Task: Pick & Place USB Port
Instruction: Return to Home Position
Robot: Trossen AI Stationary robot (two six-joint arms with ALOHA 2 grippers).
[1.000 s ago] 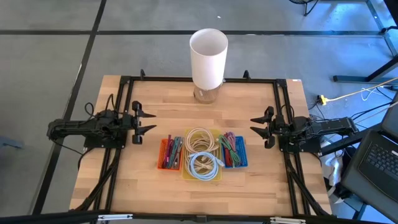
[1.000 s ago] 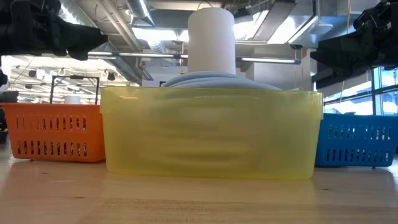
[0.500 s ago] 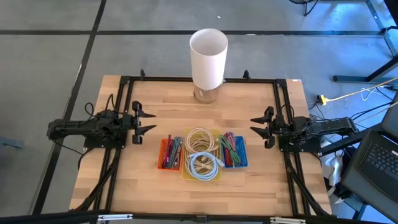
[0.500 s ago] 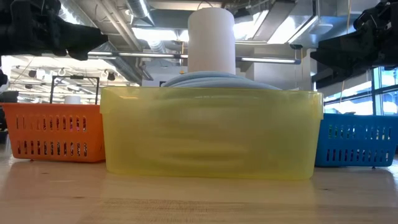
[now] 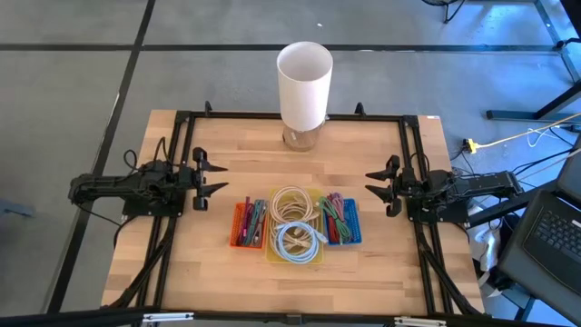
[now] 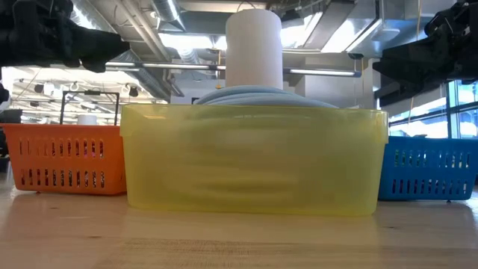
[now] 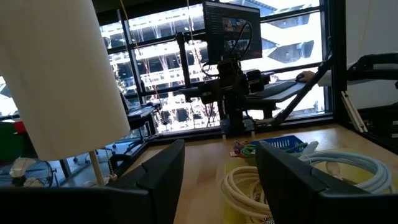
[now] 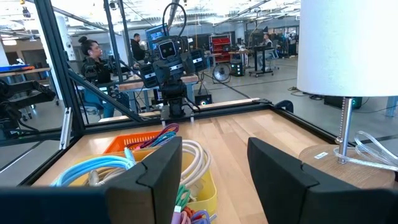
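Observation:
Three bins stand side by side at the table's middle. An orange basket and a blue basket hold bundles of coloured cables. The yellow bin between them holds a cream coil and a light blue coil. I cannot pick out a USB port among them. My left gripper hovers open at the table's left side, pointing level toward the bins. My right gripper hovers open at the right side, facing it. Both are clear of the bins, with nothing between their fingers.
A tall white lamp shade on a thin post stands on a round base at the middle of the far edge. A black frame runs around the tabletop. Bare wood lies near, left and right of the bins. People sit far behind.

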